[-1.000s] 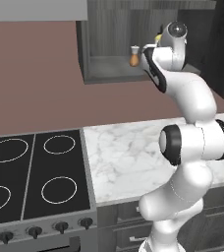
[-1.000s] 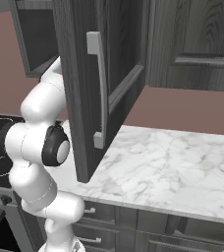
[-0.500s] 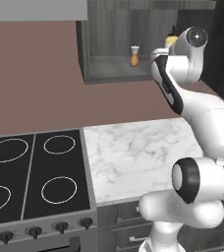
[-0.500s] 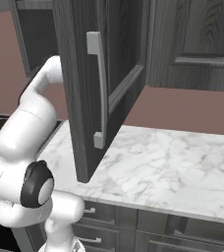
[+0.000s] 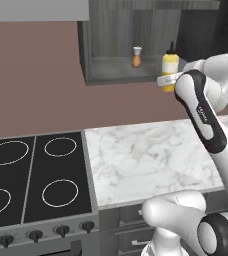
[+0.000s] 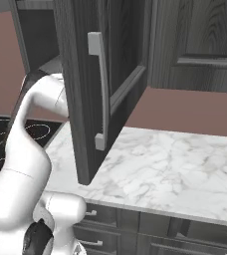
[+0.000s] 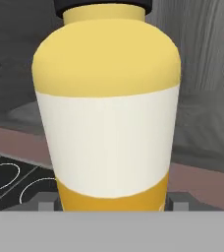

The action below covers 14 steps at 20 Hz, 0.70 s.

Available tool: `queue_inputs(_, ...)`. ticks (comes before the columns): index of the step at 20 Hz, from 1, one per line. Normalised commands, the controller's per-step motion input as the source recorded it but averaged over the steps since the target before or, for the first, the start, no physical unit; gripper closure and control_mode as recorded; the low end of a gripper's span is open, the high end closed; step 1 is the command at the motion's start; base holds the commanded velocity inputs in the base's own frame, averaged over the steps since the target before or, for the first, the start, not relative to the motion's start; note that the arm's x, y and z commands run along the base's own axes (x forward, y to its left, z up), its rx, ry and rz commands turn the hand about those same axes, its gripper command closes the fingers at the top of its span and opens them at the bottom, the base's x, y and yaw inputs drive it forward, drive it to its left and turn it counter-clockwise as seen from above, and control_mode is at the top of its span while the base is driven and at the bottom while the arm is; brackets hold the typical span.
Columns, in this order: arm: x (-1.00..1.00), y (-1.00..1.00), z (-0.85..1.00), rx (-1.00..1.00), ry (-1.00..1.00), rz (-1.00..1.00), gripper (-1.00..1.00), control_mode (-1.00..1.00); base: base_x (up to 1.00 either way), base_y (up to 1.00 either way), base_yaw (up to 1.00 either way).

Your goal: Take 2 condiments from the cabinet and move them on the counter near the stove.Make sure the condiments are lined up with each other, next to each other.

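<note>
Smooth yellow squeeze bottle (image 7: 107,106) (white-banded)

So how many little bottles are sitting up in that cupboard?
1. The yellow squeeze bottle is in front of the cabinet shelf at the right, in the robot's hand. The small brown shaker stands on the shelf to its left. Others may be hidden farther inside.

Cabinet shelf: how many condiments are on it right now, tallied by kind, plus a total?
Yellow squeeze bottle: 0
Brown shaker with white top: 1
Total: 1, upright on the cabinet shelf, none yet on the counter.
</note>
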Motion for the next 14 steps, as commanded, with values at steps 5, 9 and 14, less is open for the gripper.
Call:
queue_inputs(5, -1.0, 0.33, -0.48, 0.07, 0.12, 0.65, 1.0, -1.0, 0.0, 0.0, 0.0)
queue_inputs(9, -0.72, 0.61, -0.77, 0.08, 0.17, 0.52, 1.0, -1.0, 0.0, 0.0, 0.0)
queue_inputs(14, -0.21, 0.76, -0.87, 0.04, 0.11, 0.4, 1.0, -1.0, 0.0, 0.0, 0.0)
